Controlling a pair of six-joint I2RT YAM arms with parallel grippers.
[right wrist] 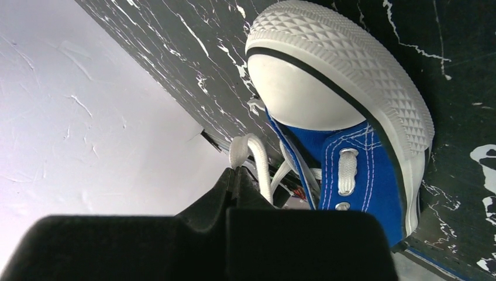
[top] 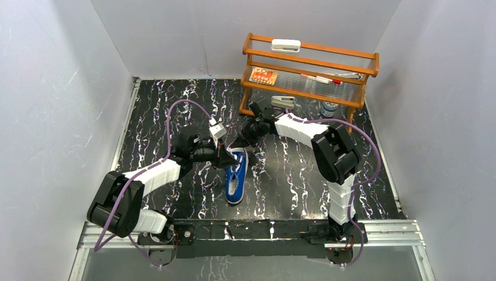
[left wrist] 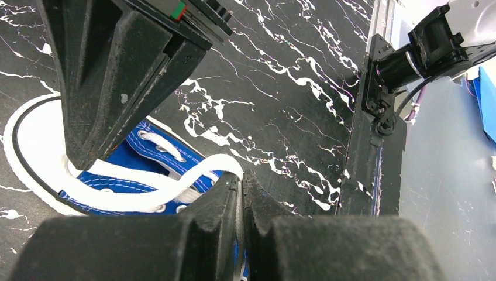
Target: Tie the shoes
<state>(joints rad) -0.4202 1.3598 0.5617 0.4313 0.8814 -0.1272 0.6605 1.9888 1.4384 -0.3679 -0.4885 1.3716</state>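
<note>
The blue canvas shoe with white sole edge lies on the black marbled table between the two arms. My left gripper is at the shoe's far end, shut on a white lace that runs from the eyelets into its tips. My right gripper comes in from the right, just beyond the shoe. In the right wrist view it is shut on a lace loop, below the white toe cap. The right gripper's finger hangs over the shoe.
A wooden shelf rack stands at the back right with a white block, a card and markers on it. A small bottle sits under the lower shelf. White walls close in on three sides. A metal rail runs along the near edge.
</note>
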